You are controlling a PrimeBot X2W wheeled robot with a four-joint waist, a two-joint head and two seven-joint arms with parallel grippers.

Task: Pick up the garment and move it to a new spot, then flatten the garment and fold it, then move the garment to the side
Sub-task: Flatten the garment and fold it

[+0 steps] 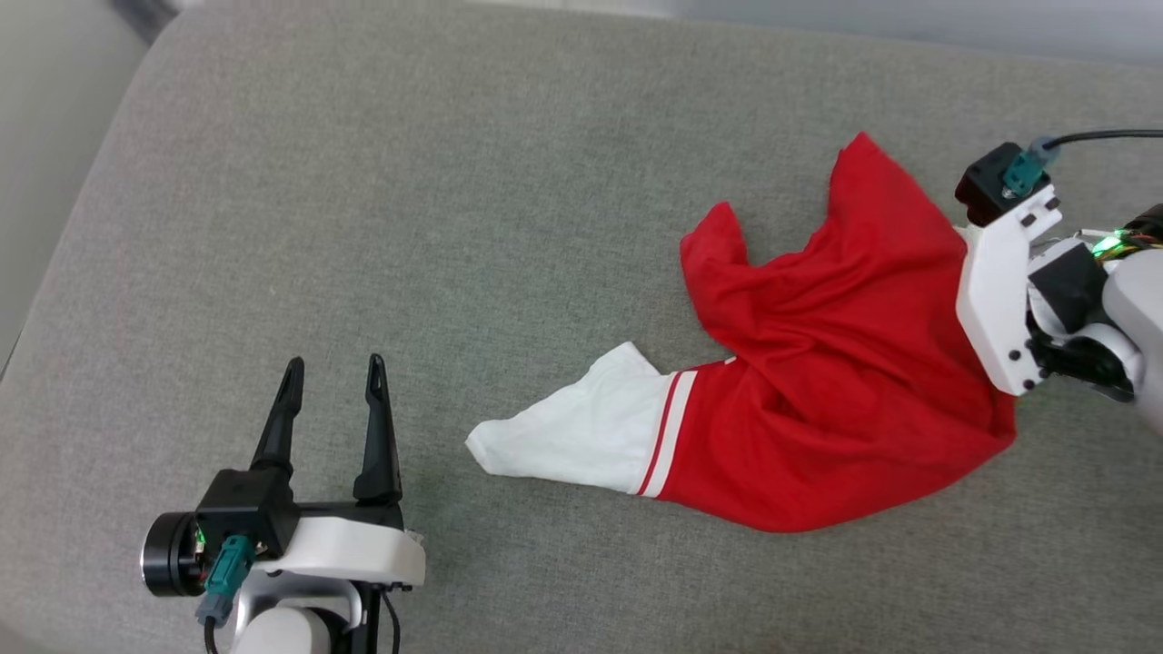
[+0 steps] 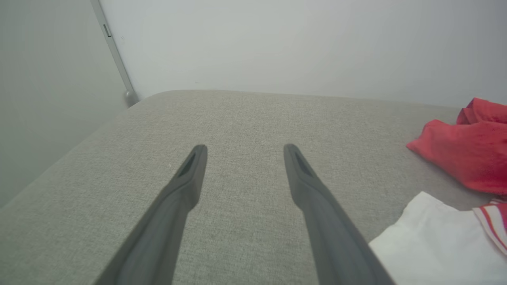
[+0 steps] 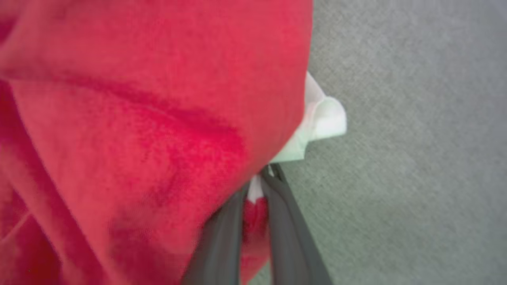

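A red jersey garment (image 1: 818,400) lies bunched on the right half of a grey woven-fabric cushion (image 1: 454,182), its white sleeve (image 1: 572,431) trailing leftward. The black two-fingered left gripper (image 1: 334,365) sits at the near left, beside the sleeve, not touching. The right gripper (image 3: 266,174), at the garment's right edge, has cloth pinched between its fingers.

Head: high, downward. Wrists: low, near. Shared: garment (image 1: 836,391).
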